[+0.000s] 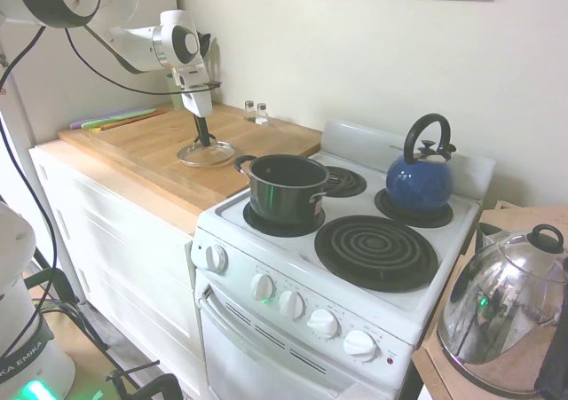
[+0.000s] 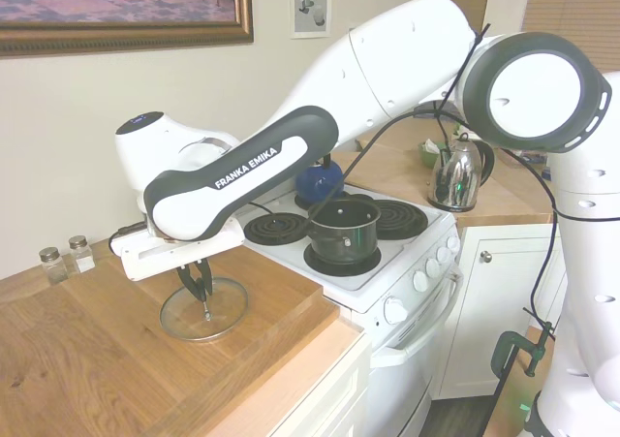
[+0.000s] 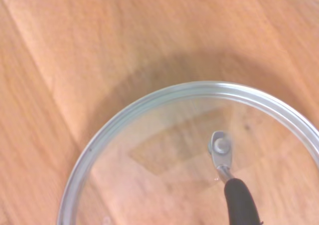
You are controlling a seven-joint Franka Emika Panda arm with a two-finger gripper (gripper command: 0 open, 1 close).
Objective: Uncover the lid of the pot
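The clear glass lid (image 1: 206, 154) with a metal rim hangs just above the wooden counter (image 1: 151, 143), left of the stove. My gripper (image 1: 204, 134) stands straight above it, with its dark fingers close together on the black loop handle (image 2: 201, 287) at the lid's centre. The lid (image 2: 203, 309) is held just above the wood (image 2: 97, 359). In the wrist view the lid's rim (image 3: 164, 96) curves across the wood, and the handle's foot (image 3: 222, 147) is bolted through the glass. The dark pot (image 1: 284, 187) sits uncovered on the front left burner, also seen as the pot (image 2: 344, 229).
A blue kettle (image 1: 419, 178) stands on the back right burner. A shiny steel kettle (image 1: 501, 307) sits on a side table at the right. Two small shakers (image 1: 256, 111) stand at the wall. Flat boards (image 1: 115, 118) lie at the counter's back left.
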